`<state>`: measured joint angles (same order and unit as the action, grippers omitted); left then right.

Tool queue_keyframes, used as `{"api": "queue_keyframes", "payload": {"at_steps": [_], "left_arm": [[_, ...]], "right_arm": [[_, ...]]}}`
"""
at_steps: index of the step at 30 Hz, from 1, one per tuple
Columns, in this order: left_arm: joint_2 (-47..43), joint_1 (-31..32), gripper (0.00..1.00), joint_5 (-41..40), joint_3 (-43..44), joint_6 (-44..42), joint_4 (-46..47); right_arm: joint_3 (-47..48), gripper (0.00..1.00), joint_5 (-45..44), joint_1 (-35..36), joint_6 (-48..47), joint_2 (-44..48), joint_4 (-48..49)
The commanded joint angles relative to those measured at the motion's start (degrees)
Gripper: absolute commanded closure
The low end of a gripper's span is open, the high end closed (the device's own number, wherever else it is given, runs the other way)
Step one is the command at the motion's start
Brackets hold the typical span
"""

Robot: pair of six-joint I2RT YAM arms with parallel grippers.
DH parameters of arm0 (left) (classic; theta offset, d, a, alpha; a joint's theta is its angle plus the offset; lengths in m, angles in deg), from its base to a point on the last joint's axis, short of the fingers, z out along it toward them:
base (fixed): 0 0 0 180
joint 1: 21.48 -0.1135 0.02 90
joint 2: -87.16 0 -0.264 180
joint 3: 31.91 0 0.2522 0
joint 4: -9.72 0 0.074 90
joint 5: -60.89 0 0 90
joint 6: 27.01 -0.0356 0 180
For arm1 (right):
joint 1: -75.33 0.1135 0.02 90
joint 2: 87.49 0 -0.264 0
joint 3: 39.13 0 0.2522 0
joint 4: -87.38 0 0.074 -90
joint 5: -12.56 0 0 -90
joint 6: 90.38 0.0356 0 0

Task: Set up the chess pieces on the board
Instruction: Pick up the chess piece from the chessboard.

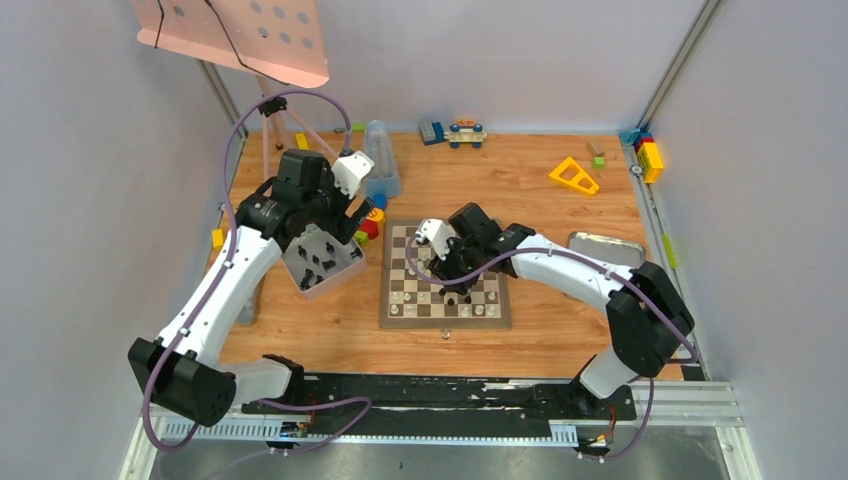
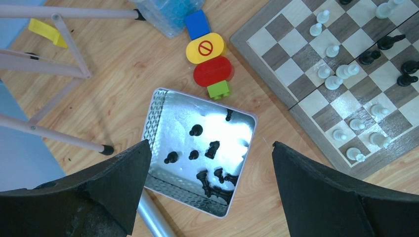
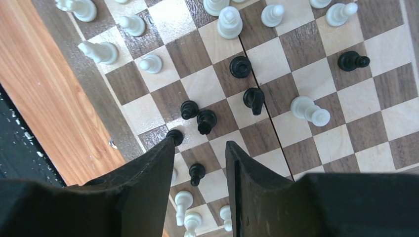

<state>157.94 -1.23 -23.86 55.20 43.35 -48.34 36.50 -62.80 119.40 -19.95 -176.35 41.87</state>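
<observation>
The wooden chessboard (image 1: 445,318) lies mid-table with white pieces (image 3: 230,22) and a few black pieces (image 3: 254,98) on it. My right gripper (image 3: 201,143) hovers low over the board, jaws open a narrow gap and holding nothing. A black pawn (image 3: 196,173) stands on the board between the fingers. My left gripper (image 2: 210,144) is wide open and empty above a small silver tin (image 2: 150,118), which holds several black pieces (image 2: 212,148). The tin sits left of the board (image 1: 325,285). The board's corner also shows in the left wrist view (image 2: 257,54).
A stack of coloured toy blocks (image 2: 210,54) lies between the tin and the board. Tripod legs (image 2: 49,131) and a clear container (image 1: 380,160) stand at the back left. A grey metal tray (image 1: 605,248) lies right of the board, with a yellow block (image 1: 573,175) behind it.
</observation>
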Motion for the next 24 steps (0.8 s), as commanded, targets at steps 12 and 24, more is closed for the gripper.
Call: {"api": "queue_keyframes", "payload": {"at_steps": [12,24], "left_arm": [[-1.8,-0.2,0.00,-0.2,0.2,-0.2,1.2],[-1.8,-0.2,0.00,-0.2,-0.2,-0.4,1.4]], "right_arm": [[4.3,0.62,-2.4,-0.2,0.7,-5.9,3.2],[4.8,0.69,-3.5,-0.3,-0.2,-7.6,3.8]]}}
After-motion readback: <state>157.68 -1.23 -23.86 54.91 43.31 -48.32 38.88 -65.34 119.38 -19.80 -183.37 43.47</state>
